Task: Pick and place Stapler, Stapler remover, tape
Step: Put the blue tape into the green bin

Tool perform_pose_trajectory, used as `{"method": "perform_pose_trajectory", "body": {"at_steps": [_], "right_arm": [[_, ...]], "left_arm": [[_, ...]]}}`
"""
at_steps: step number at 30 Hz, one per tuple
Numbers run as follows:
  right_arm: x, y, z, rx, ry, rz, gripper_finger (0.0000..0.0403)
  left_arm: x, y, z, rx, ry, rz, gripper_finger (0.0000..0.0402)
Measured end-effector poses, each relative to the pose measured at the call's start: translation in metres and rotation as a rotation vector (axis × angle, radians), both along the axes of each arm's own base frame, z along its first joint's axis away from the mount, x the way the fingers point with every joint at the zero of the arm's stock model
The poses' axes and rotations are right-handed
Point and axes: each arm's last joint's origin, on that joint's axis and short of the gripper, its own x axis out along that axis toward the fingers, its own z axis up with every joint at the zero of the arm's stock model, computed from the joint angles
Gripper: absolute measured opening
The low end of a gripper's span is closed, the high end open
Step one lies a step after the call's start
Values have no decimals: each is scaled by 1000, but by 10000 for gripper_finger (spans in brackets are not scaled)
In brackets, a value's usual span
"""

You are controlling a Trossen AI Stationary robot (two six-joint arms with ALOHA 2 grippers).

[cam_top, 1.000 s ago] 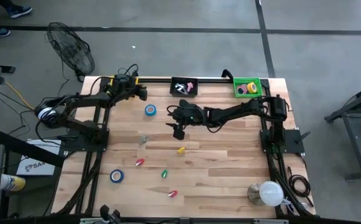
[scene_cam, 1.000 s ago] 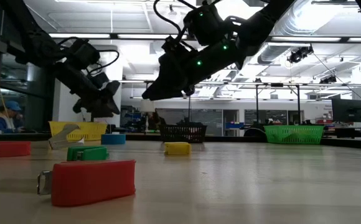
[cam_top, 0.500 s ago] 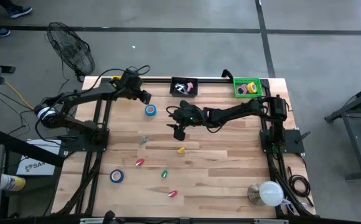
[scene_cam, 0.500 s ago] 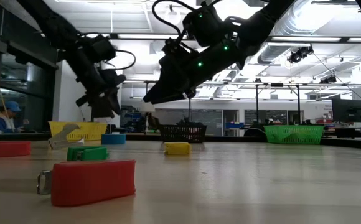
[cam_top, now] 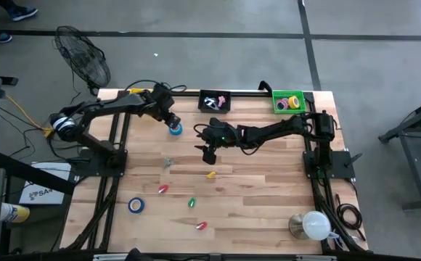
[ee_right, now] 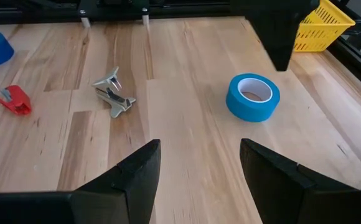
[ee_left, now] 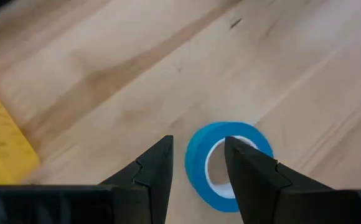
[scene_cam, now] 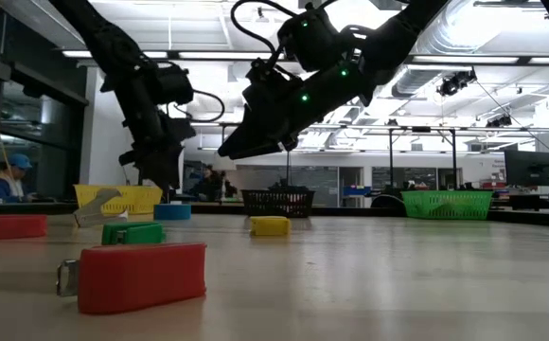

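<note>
A blue tape roll (cam_top: 175, 130) lies flat on the wooden table, toward the far left. My left gripper (ee_left: 196, 163) hangs open just above it, pointing steeply down. In the left wrist view one finger (ee_left: 249, 171) shows over the ring's centre and the other beside its rim. The low view shows the fingertips (scene_cam: 164, 182) clear of the roll (scene_cam: 172, 211). My right gripper (cam_top: 208, 154) hovers open over the table's middle. A metal staple remover (ee_right: 113, 94) and a second blue tape roll (cam_top: 136, 205) lie on the table. So do small staplers: yellow (cam_top: 210, 174), red (cam_top: 162, 189) and green (cam_top: 191, 202).
A black basket (cam_top: 215, 101) and a green basket (cam_top: 289, 101) with tape rolls stand along the far edge. A yellow basket (ee_right: 330, 25) stands at the far left. Another red stapler (cam_top: 201, 226) lies near the front edge. A lamp (cam_top: 311, 225) sits at the near right.
My left gripper has moved down and toward the table's front, coming over the blue tape roll, and has tipped from a downward slant to pointing steeply down. Its finger gap looks unchanged. The tape has stayed in place.
</note>
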Motion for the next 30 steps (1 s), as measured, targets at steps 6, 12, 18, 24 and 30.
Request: {"method": "perform_pose_trajectory", "body": {"at_steps": [6, 12, 18, 24, 30], "right_arm": [[0, 0, 0, 0, 0, 0, 211], [0, 0, 0, 0, 0, 0, 211], [0, 0, 0, 0, 0, 0, 211], [0, 0, 0, 0, 0, 0, 211], [0, 0, 0, 0, 0, -1, 211]], "left_arm": [[3, 2, -13, -47, 39, 22, 143], [5, 4, -22, -66, 62, 23, 143], [6, 4, -25, -93, 59, 13, 143], [5, 3, -26, -120, 57, -16, 143], [2, -2, -30, -170, 95, -52, 143]]}}
